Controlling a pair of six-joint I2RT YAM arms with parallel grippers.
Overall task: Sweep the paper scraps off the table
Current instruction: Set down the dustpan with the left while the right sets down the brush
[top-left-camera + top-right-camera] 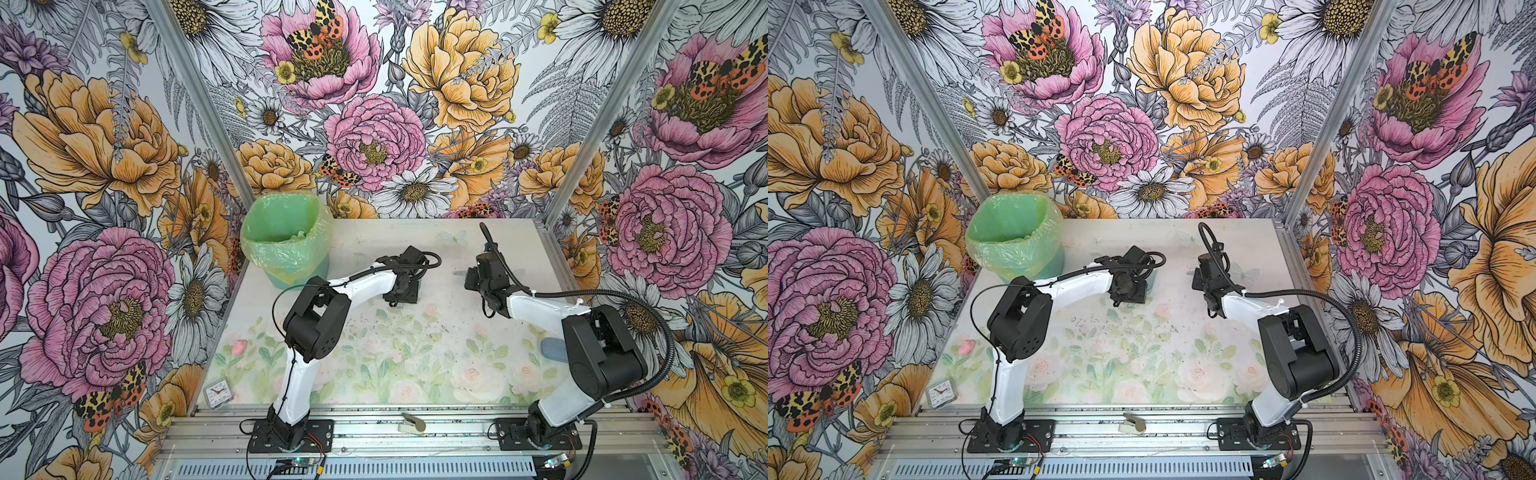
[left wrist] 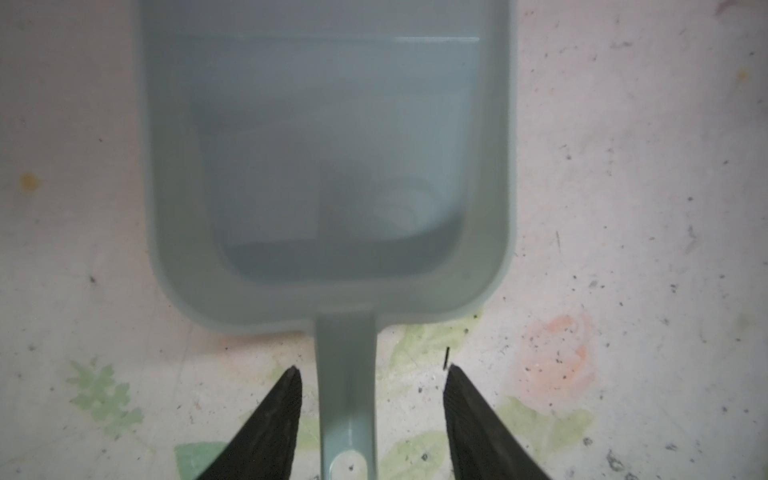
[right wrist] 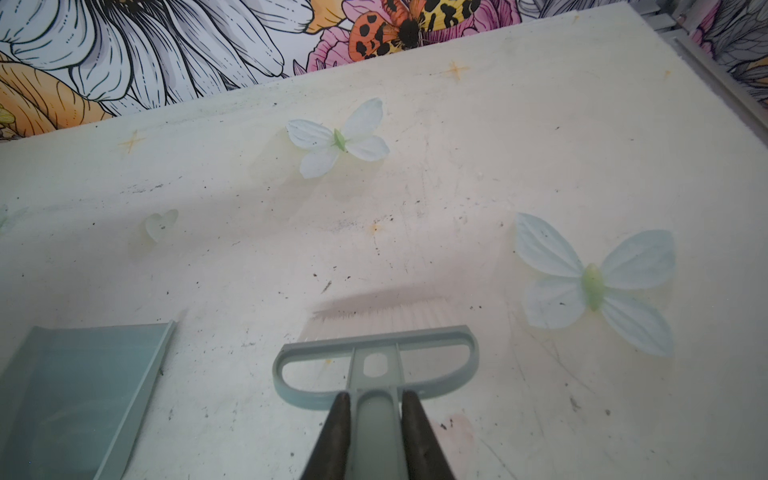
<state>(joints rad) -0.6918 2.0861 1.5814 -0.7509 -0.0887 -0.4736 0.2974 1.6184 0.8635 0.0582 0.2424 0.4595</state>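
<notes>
The table (image 1: 415, 374) is a pale top printed with faint roses and leaves. It fills the floor of the flowered enclosure and is edged in aluminium framing.

Two arms stand on the front rail. In both top views the left arm (image 1: 303, 324) reaches toward the middle of the table, and the right arm (image 1: 598, 345) reaches inward from the right side.

A bin (image 1: 266, 257) lined with a green bag stands at the far left corner of the table.

In the left wrist view we see the grey-blue dustpan (image 2: 332, 166) lying flat on the table. The left tool (image 2: 372, 370) is released: its fingers (image 2: 274, 415) stand on either side of the dustpan handle, clear of it.

In the right wrist view the right tool (image 3: 376, 399) is clenched on the handle of the brush (image 3: 415, 332). The brush bristles (image 3: 374, 316) are at the table surface, and the dustpan edge lies near them.

A small clock (image 1: 218, 394) lies at the near left corner. A grey-blue rounded object (image 1: 552, 349) lies beside the right arm, partly hidden. A small beige item (image 1: 413, 423) rests on the front rail.

Dark specks (image 1: 374, 328) are scattered across the middle of the table.

Pale pieces (image 1: 298, 237) show inside the bag. We cannot tell whether these are the paper scraps.
</notes>
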